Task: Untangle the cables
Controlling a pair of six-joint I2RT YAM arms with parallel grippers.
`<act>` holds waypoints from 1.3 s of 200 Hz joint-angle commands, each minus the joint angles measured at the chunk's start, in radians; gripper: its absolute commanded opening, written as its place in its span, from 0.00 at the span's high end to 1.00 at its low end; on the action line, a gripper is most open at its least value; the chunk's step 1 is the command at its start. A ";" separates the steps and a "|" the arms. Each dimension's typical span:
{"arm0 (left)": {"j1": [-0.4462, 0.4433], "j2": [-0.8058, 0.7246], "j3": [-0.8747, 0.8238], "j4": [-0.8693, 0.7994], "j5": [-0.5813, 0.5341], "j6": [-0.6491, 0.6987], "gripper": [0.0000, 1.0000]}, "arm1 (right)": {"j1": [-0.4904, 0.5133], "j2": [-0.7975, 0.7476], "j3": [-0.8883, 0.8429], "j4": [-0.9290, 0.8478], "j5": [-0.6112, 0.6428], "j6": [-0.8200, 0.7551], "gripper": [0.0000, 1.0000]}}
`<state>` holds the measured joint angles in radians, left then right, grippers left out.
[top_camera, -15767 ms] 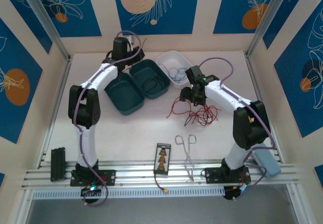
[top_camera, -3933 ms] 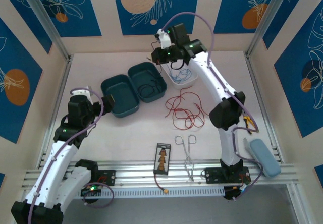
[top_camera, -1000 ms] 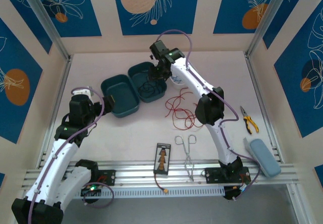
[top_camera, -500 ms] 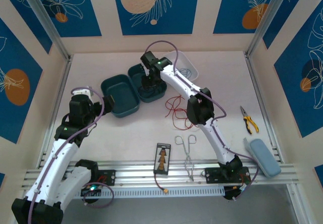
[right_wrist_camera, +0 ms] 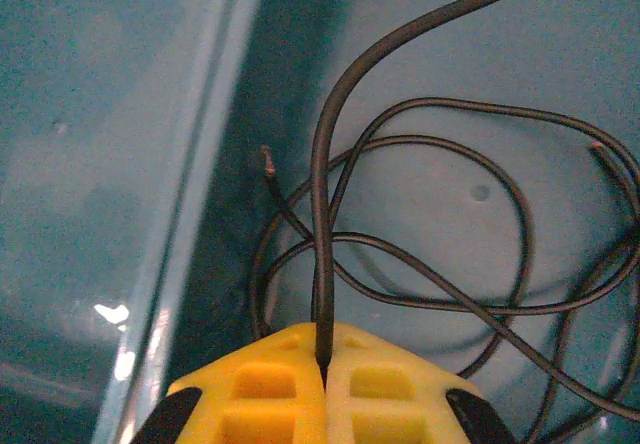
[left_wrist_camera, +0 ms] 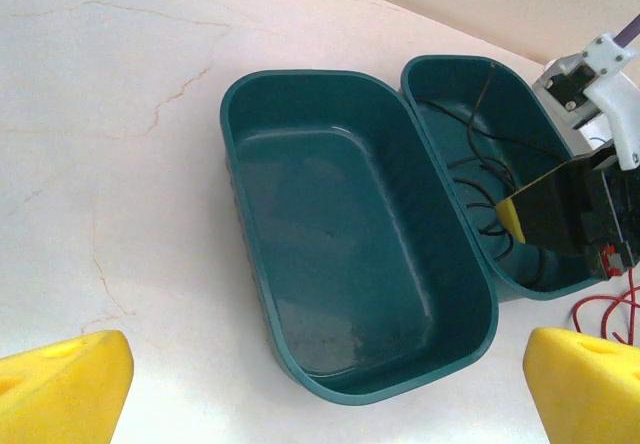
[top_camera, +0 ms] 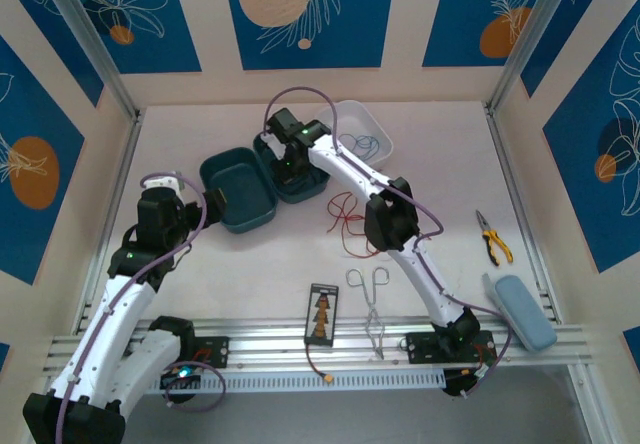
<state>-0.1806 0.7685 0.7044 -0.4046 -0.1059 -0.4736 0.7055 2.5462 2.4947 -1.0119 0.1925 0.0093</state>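
The teal tray is glossy, smooth plastic; the worktop matt and faintly veined; the black cable smooth-sheathed; the forceps shiny metal.

1. Pale marbled table top, under my arms.
2. Two dark teal plastic tubs, touching, far left.
3. White plastic tray, far centre.
4. Thin red cable, looped, mid-table.
5. Silver scissor-like forceps, near edge.
6. Yellow-handled pliers, right.

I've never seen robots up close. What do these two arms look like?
The left arm and right arm both have white links, black joints and a purple-grey cable looped alongside. The jaws carry yellow pads. Small green lights glow on them.
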 commanded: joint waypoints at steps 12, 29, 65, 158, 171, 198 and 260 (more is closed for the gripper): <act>0.004 0.006 0.000 0.004 -0.011 -0.008 0.00 | -0.003 -0.063 -0.024 -0.076 -0.065 -0.068 1.00; 0.004 0.013 0.000 0.012 -0.006 -0.010 0.00 | -0.012 -0.081 -0.035 -0.095 -0.089 -0.047 1.00; 0.003 0.025 -0.002 0.023 0.008 -0.016 0.00 | -0.047 -0.081 -0.036 -0.119 -0.182 -0.008 0.94; 0.003 -0.014 0.000 -0.010 -0.012 -0.016 0.00 | -0.110 -0.165 -0.020 -0.137 -0.143 0.073 0.56; 0.003 -0.018 0.002 -0.015 -0.013 -0.015 0.00 | -0.114 -0.203 -0.036 -0.136 -0.133 0.097 0.54; 0.004 -0.028 0.007 -0.020 -0.011 -0.013 0.00 | -0.118 -0.304 -0.118 -0.119 -0.093 0.152 0.52; 0.001 -0.022 0.022 0.004 0.132 0.000 0.00 | -0.144 -0.711 -0.664 0.066 0.026 0.350 0.51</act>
<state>-0.1806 0.7471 0.7048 -0.4110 -0.0708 -0.4732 0.5797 1.9720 2.0228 -1.0176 0.1619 0.2493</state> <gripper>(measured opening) 0.998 0.484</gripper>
